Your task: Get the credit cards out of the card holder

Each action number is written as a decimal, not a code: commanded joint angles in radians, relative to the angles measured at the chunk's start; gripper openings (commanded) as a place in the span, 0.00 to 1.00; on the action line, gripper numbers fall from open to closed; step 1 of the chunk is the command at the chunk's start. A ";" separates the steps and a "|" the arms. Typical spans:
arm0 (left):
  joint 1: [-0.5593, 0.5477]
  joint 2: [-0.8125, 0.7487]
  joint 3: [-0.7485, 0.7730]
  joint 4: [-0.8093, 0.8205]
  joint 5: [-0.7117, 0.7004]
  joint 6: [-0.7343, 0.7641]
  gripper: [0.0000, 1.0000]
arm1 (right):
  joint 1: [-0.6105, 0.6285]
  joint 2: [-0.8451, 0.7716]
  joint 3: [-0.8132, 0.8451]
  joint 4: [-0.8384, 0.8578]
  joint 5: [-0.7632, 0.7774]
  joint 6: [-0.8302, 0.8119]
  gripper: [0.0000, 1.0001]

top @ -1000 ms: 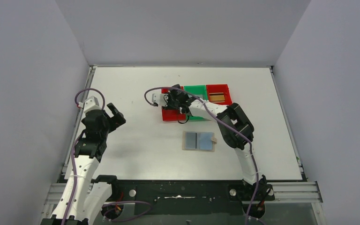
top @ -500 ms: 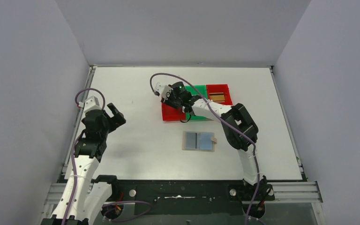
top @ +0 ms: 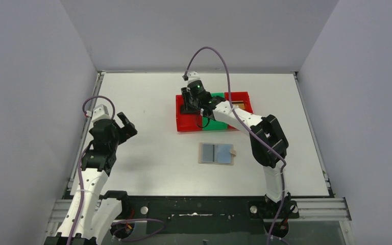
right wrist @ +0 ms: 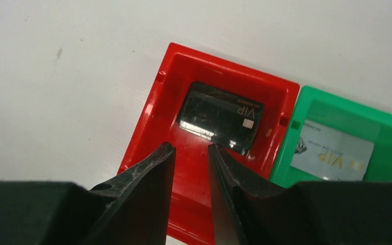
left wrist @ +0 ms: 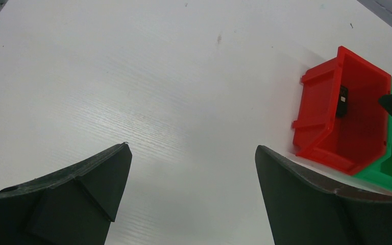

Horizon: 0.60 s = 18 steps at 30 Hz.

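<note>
Three credit cards look done: dark card [right wrist: 219, 117] in the left red bin [right wrist: 153, 117], silver-grey card [right wrist: 332, 149] in the green bin [right wrist: 388, 148], gold-brown card [top: 236, 105] in the other red bin [top: 237, 94], all toward the far edge of the desk [top: 148, 102]. My right end effector [right wrist: 190, 147] hovers over the dark one, fingers nearly together, gripping nothing. Left end effector [left wrist: 193, 148] is spread wide and empty by the left edge. Card holder [top: 217, 153] lies open mid-desk, and I can't make out whether anything's left inside

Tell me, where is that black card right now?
In the right wrist view, the black card lies inside the red bin, just beyond the right gripper; the green bin with a silver card sits immediately to its right.
</note>
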 commanded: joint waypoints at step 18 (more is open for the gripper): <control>0.011 -0.003 0.014 0.062 0.016 0.013 0.95 | 0.024 0.235 0.240 -0.233 0.025 0.194 0.22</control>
